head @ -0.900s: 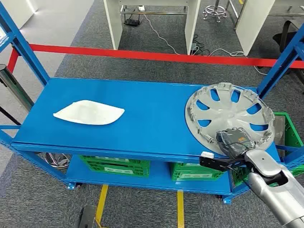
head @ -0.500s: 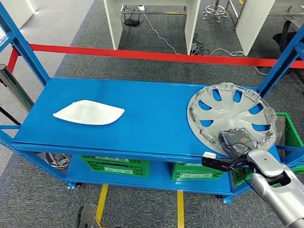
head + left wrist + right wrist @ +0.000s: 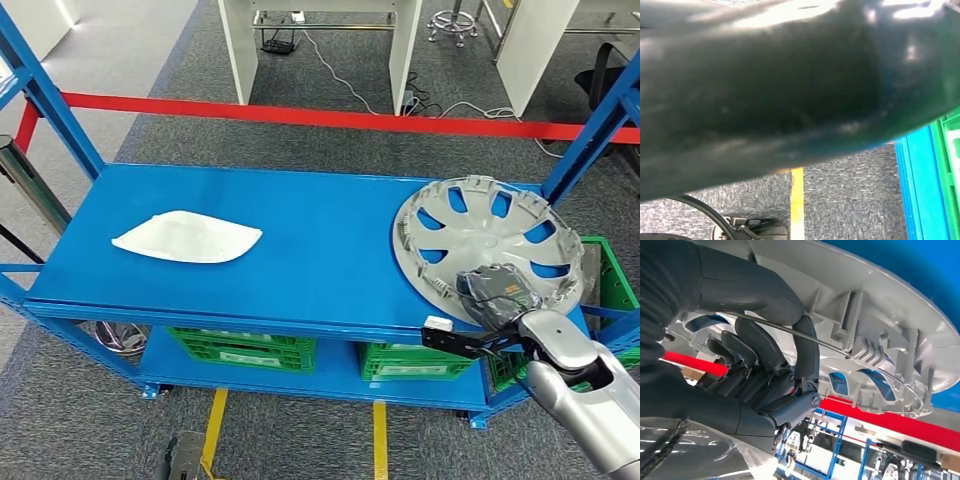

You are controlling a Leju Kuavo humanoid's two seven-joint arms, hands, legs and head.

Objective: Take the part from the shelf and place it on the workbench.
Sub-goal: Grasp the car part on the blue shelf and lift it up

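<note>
Right hand: the right hand (image 3: 498,295) grips the near rim of the silver hubcap (image 3: 489,240); the thumb (image 3: 753,287) lies over the rim and the darker fingers (image 3: 753,347) curl in under it, seen close in the right wrist view.
Hubcap: the hubcap (image 3: 874,325) is tilted, its near edge raised in the hand and its far side reaching away over the right end of the blue shelf (image 3: 302,240); whether the far rim touches the shelf I cannot tell.
Underside: the right wrist view shows the grey clips and a thin wire ring (image 3: 821,342) running just past the thumb.
Left hand: I cannot tell how its fingers lie.
White panel: a flat white part (image 3: 187,238) lies well off to the left of the hand, on the same shelf.
Below the hand: green crates (image 3: 241,350) sit on the lower level.
Beyond the hand: a red tape line (image 3: 302,115) crosses the grey carpet behind the shelf.
</note>
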